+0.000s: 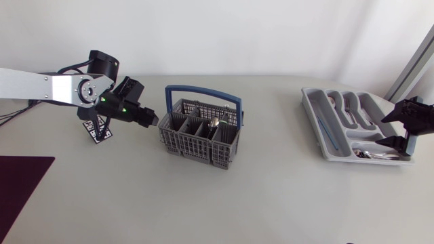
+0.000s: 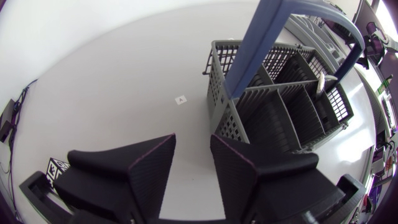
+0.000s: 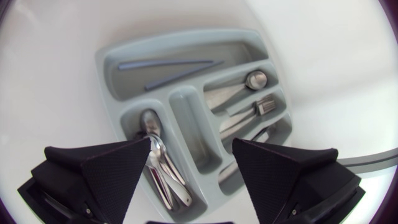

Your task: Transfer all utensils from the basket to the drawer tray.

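Nearing done: grey plastic drawer tray (image 1: 313,115) holds several utensils; one metal spoon (image 1: 214,122) visible in grey mesh blue-handled basket (image 1: 178,139). Both jaws open, empty.

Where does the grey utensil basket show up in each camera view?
Head view: basket mid-table, just right of the left end effector.
Left wrist view: basket just ahead of that open end effector.
Right wrist view: not in it.
Shared landmark: the basket's blue handle.

Cutlery basket (image 1: 178,139) mid-table, spoon (image 1: 214,123) inside; cutlery tray (image 1: 312,108) at 3 o'clock, well apart; left gripper (image 1: 153,120) near at 9 o'clock.
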